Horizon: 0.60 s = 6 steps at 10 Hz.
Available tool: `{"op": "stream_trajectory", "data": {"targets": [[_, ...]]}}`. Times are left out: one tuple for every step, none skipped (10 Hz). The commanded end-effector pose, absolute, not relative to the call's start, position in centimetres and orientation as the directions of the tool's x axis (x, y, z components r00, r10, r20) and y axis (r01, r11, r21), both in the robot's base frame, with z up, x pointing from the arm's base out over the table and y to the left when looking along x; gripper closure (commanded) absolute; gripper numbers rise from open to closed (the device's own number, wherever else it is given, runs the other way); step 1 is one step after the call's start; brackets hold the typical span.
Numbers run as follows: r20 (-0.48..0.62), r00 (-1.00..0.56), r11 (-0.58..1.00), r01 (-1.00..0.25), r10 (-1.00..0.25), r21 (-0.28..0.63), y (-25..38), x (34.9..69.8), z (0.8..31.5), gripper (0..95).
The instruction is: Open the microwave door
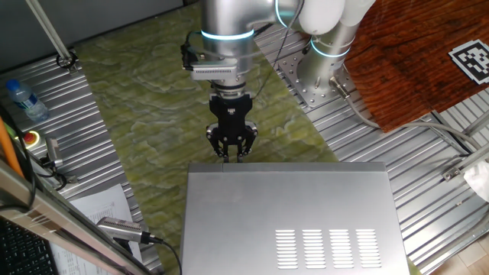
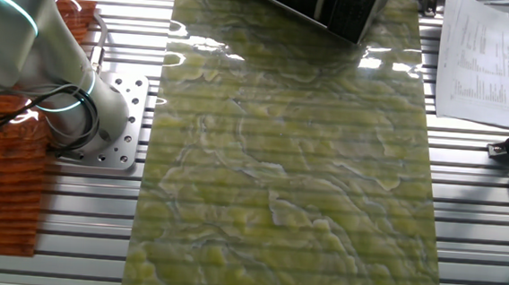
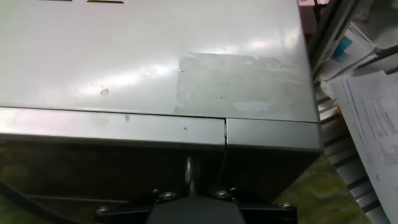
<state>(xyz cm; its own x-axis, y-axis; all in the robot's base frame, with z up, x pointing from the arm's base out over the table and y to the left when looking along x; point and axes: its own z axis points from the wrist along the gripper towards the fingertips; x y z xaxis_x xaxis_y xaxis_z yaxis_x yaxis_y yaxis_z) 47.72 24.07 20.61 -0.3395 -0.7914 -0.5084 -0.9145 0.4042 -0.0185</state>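
The microwave (image 1: 290, 214) is a large silver-grey box with vent slots on its flat top, in the lower half of one fixed view. Its door (image 3: 112, 127) shows in the hand view as a narrow silver strip over a dark front face, with a seam to the control panel on its right. My gripper (image 1: 231, 155) points down just beyond the microwave's front top edge, close to that seam, with its fingertips slightly apart and nothing in them. The other fixed view shows only the microwave's dark front (image 2: 336, 9) at the top and not the gripper.
A green marbled mat (image 2: 289, 163) lies in front of the microwave. The arm's base (image 2: 103, 123) stands beside it, next to an orange-brown cloth (image 2: 0, 179). Papers (image 2: 485, 60) and cables lie at the side. A water bottle (image 1: 23, 99) stands far left.
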Motion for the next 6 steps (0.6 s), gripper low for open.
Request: {"op": "stream_trajectory", "data": {"targets": [[-0.511, -0.346, 0.412, -0.911, -0.787, -0.018, 24.05, 47.61, 20.76, 76.0], [-0.51, -0.37, 0.432, -0.902, -0.777, -0.005, 24.03, 47.61, 20.76, 95.0], [-0.509, -0.371, 0.43, -0.903, -0.776, 0.004, 24.02, 47.6, 20.76, 95.0], [-0.518, -0.369, 0.425, -0.905, -0.772, 0.012, 24.0, 47.61, 20.74, 95.0], [-0.531, -0.356, 0.413, -0.911, -0.769, 0.013, 23.94, 47.64, 20.7, 95.0], [-0.53, -0.347, 0.402, -0.916, -0.774, 0.014, 23.72, 47.61, 20.78, 95.0]]}}
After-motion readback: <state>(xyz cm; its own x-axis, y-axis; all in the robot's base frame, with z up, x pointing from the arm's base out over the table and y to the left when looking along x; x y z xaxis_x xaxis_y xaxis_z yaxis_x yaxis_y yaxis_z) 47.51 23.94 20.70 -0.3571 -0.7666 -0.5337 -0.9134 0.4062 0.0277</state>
